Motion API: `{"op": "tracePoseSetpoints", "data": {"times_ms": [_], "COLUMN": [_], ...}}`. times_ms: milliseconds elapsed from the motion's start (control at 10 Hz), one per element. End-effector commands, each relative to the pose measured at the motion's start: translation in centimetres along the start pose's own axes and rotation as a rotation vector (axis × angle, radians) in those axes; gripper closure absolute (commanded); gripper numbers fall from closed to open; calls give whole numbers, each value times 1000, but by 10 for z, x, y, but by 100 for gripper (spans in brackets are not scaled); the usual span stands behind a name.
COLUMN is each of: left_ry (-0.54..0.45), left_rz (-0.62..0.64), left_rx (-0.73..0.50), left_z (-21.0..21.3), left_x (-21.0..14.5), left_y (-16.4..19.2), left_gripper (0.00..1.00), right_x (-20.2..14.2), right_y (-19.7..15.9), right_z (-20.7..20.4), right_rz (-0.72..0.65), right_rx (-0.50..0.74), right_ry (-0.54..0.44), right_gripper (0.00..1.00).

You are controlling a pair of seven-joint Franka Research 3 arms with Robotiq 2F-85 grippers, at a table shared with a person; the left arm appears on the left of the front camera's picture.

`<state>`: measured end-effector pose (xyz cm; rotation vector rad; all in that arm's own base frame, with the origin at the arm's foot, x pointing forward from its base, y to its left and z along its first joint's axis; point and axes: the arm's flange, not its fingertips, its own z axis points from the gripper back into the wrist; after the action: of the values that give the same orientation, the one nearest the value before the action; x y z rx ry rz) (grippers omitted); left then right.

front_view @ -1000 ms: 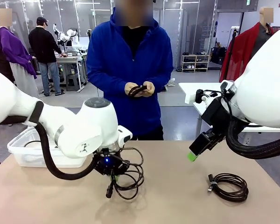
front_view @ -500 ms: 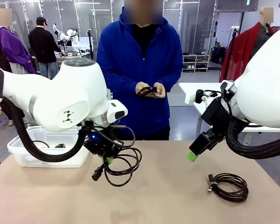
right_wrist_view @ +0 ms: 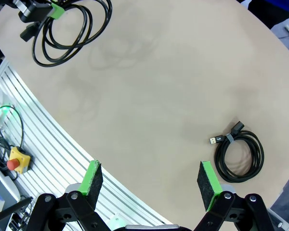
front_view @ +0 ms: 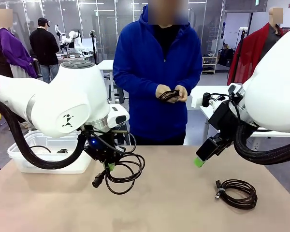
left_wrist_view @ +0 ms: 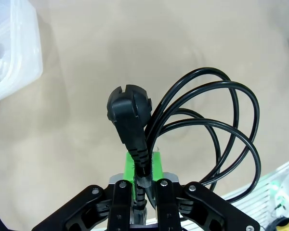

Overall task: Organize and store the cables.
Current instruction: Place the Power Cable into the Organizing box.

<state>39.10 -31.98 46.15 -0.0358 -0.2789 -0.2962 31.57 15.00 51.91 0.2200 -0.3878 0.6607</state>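
Carry-and-drop step in hand
Front: left gripper [front_view: 108,166] pinched shut on loose cable [front_view: 125,169], held above table [front_view: 183,208] near bin [front_view: 19,159]; loops to be kept clear of rim, lowered inside before release; right gripper [front_view: 199,162] spread, empty. Cables counted: 3 – held one, tied coil [front_view: 237,193] on table, one in person's hands [front_view: 170,94]; bins 1, grippers 2. L wrist: cord gripped just below plug [left_wrist_view: 127,103]. R wrist: tied coil seen well apart from pads [right_wrist_view: 92,178]

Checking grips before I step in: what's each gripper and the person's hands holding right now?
Left gripper: shut on a black power cable.
Right gripper: open, empty.
Person's hands: holding a coiled cable.
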Motion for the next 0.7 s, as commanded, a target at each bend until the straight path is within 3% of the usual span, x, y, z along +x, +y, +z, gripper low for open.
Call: {"op": "tracePoseSetpoints", "data": {"times_ms": [0, 100, 200, 300, 600], "left_ry": [-7, -7, 0, -80, -141], "left_rz": [19, 19, 0, -97, -145], "left_rx": [1, 1, 0, 91, 92], "left_z": [3, 3, 0, 12, 45], "left_x": [3, 3, 0, -5, 10], "left_y": [-2, -2, 0, 5, 50], "left_gripper": [98, 98, 84, 84, 84], "right_x": [1, 1, 1, 1, 1], "right_y": [-1, -1, -1, -1, -1], "right_z": [-1, -1, -1, -1, -1], "right_rz": [-4, -4, -4, -4, -4], "right_rx": [-2, -2, -2, -2, -2], "right_ry": [-4, -4, -4, -4, -4], "right_gripper": [0, 0, 0, 0, 0]}}
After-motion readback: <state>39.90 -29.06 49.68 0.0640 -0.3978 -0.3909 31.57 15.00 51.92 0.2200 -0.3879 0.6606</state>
